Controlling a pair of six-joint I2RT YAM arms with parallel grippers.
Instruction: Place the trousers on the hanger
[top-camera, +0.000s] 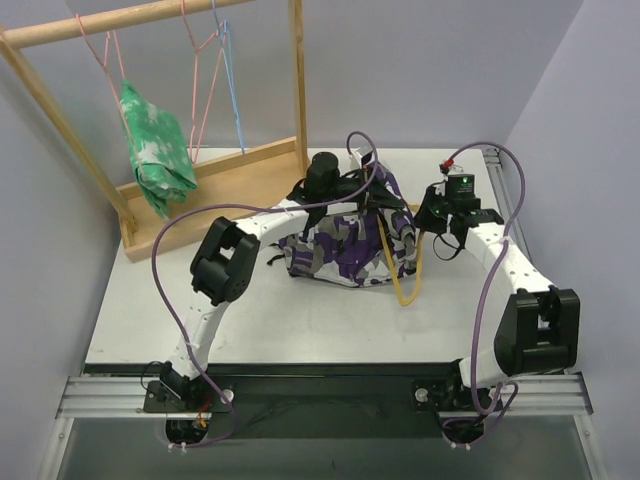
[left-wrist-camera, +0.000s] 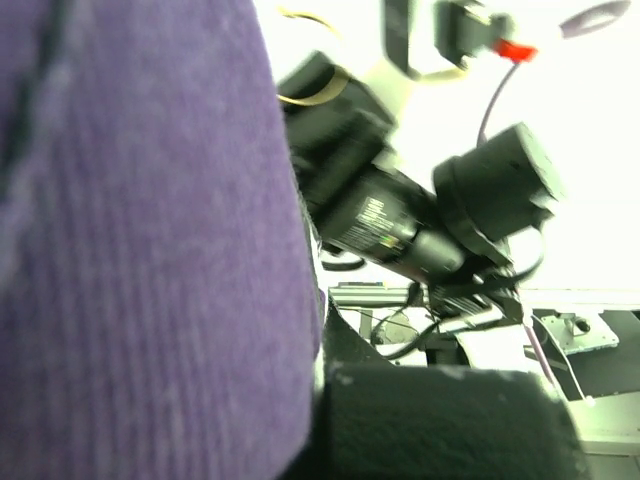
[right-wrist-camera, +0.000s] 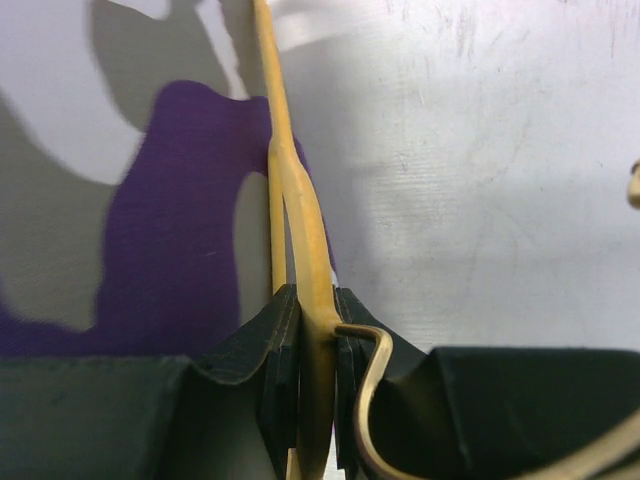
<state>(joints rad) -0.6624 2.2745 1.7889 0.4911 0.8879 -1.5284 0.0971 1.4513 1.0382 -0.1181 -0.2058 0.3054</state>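
The camouflage trousers (top-camera: 335, 248) lie bunched on the table's middle, their top edge pulled up under my left gripper (top-camera: 364, 197). In the left wrist view purple cloth of the trousers (left-wrist-camera: 150, 250) fills the left half and presses against the black finger (left-wrist-camera: 440, 420); my left gripper (left-wrist-camera: 322, 380) is shut on it. My right gripper (top-camera: 428, 222) stands just right of the trousers. It is shut on the yellow hanger (top-camera: 398, 285), whose wire droops toward the table. Close up, the hanger (right-wrist-camera: 300, 200) runs straight between the pads of the right gripper (right-wrist-camera: 315, 345), with trousers (right-wrist-camera: 180, 230) behind.
A wooden rack (top-camera: 160, 215) stands at the back left. From its rod (top-camera: 120, 22) hang a green-and-white garment (top-camera: 155, 150), pink hangers (top-camera: 200, 60) and a blue hanger (top-camera: 232, 80). The white table (top-camera: 300, 320) ends near my arm bases.
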